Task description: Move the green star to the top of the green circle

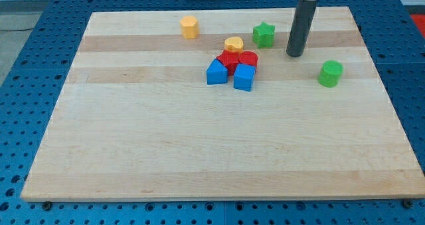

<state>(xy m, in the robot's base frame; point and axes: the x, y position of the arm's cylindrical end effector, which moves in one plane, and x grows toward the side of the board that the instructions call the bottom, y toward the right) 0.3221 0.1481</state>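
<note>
Bare rod tip (295, 54), holding nothing, upper right, should circle left of the green star-shaped block (263, 34) and push it rightward above the green cylindrical circle block (330, 73).

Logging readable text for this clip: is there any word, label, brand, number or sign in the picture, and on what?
None: no readable text on the wooden board, the coloured blocks, the rod above my tip, or the blue perforated table.
</note>
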